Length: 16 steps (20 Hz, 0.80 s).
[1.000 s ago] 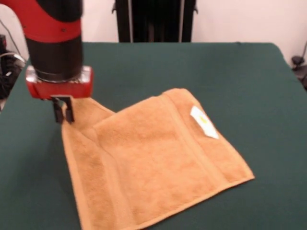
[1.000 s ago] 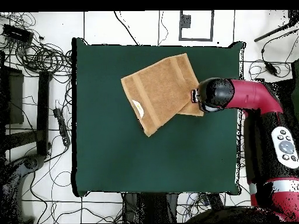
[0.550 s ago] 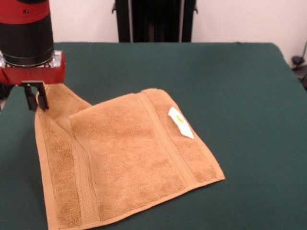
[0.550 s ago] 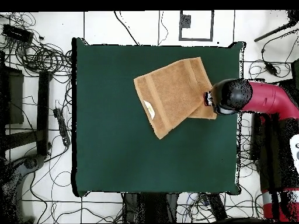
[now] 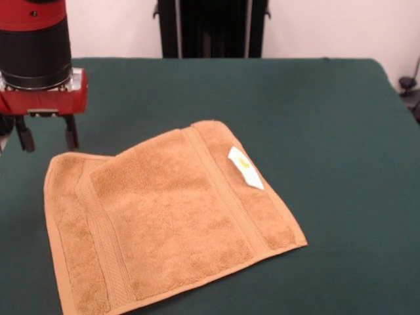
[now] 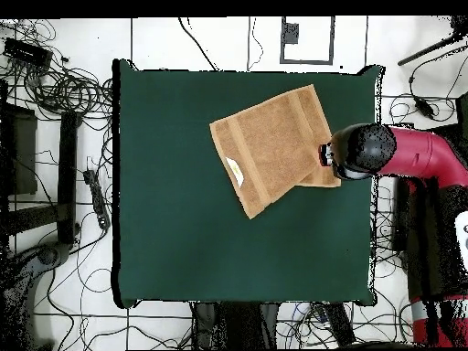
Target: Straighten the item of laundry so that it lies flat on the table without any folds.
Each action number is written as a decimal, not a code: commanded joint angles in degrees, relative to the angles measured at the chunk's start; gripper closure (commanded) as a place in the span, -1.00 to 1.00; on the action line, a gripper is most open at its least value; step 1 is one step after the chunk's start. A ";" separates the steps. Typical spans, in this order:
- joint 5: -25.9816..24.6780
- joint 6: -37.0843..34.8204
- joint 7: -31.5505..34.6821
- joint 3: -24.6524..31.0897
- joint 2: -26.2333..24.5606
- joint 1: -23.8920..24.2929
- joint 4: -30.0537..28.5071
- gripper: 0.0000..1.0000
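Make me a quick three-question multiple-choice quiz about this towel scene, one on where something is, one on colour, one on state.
1. Front view: where is the white label on the towel?
A. near its right side
B. at its left corner
C. off the towel

2. What colour is the table top?
A. red
B. dark green
C. white

3. How do the jaws of the gripper stand?
A. shut on the towel
B. open, holding nothing
C. shut on the label

Answers: 1 A, the label sits on the right-hand band. 2 B, green cloth surrounds the towel. 3 B, the jaws hang apart above the towel's corner.
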<state>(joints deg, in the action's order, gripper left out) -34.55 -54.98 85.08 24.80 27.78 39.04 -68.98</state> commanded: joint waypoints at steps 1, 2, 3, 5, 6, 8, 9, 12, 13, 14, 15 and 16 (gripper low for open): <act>-1.25 0.65 -13.95 4.99 -0.75 -1.92 -3.37 -1.00; -1.26 0.56 -13.34 4.78 -0.83 -2.13 -3.20 -1.00; -1.02 -0.11 -12.22 4.40 -0.98 -2.50 -2.81 -1.00; -0.72 -0.42 -10.75 4.10 -1.04 -3.05 -2.53 -1.00; -0.23 -1.11 -9.71 3.96 -1.00 -3.47 -2.41 -1.00; 1.47 -2.87 -6.85 3.78 -0.69 -4.40 -2.10 -1.00; 2.27 -4.15 -5.51 3.59 -0.39 -5.00 -1.87 -1.00; 3.59 -6.04 -2.97 2.95 0.44 -6.44 -1.51 -1.00; 3.90 -6.44 -2.08 2.57 0.45 -6.87 -1.23 -1.00; 3.96 -6.49 -1.64 2.24 0.39 -7.15 -0.88 -1.00; 4.09 -6.45 -1.11 1.90 0.29 -7.48 -0.56 -1.00; 4.25 -6.36 -0.72 1.75 0.00 -7.65 -0.18 -1.00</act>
<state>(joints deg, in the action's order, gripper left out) -32.90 -54.98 85.07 24.80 28.55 35.96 -68.51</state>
